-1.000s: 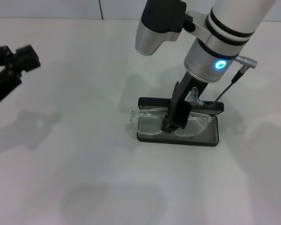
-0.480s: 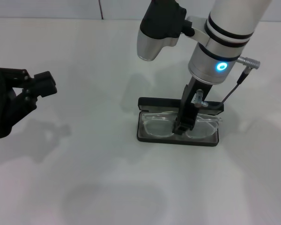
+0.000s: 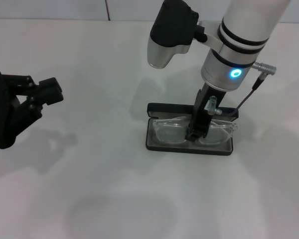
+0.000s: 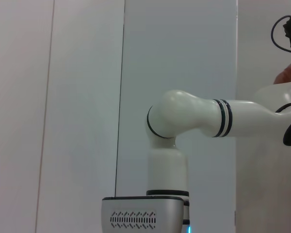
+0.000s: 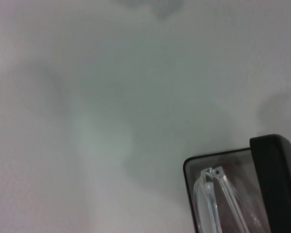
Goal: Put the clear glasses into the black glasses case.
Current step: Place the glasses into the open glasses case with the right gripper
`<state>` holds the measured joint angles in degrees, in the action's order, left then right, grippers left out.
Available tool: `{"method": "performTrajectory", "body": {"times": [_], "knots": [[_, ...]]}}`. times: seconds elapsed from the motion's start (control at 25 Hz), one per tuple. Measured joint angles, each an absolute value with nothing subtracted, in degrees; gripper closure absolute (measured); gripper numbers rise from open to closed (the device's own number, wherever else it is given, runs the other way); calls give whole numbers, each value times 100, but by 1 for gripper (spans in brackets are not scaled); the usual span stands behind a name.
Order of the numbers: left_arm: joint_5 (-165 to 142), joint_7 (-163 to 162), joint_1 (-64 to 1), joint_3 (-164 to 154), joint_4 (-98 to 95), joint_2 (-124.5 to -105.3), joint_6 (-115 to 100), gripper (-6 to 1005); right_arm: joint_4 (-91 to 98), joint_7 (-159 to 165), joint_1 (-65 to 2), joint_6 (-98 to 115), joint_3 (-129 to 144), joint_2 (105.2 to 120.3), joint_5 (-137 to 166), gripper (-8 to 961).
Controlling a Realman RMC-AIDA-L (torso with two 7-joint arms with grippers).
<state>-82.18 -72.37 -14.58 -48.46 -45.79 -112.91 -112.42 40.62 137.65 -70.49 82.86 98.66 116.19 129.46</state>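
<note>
The right tool [image 3: 197, 133], narrow and black, points straight down at centre right of the head view, closed on the transparent curved plastic glasses [image 3: 175, 130]. These are held just above the open matte black oblong hard case [image 3: 189, 148] on the smooth white tabletop [image 3: 114, 189]. The left tool [image 3: 49, 91] hovers at left edge; its state cannot be told.

The black glasses case [image 3: 189, 148] lies open on the white surface, to the right of the middle. It is oblong with rounded corners, and its long side runs left to right. The lid stands up at the far edge, and the inside looks grey. The clear glasses [image 3: 169, 132] are held just over the tray, fully transparent, about as wide as the case. One clear end [image 5: 211, 187] is near a corner of the case.
</note>
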Motion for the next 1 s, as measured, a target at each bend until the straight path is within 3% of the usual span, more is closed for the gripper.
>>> {"method": "performTrajectory", "body": {"times": [1.0], "knots": [[-8218,-7233,-1520,-4834,-4562,-11303,-11205,926,3925,13746,-7040,8223,9916,11619,12946,821]]}}
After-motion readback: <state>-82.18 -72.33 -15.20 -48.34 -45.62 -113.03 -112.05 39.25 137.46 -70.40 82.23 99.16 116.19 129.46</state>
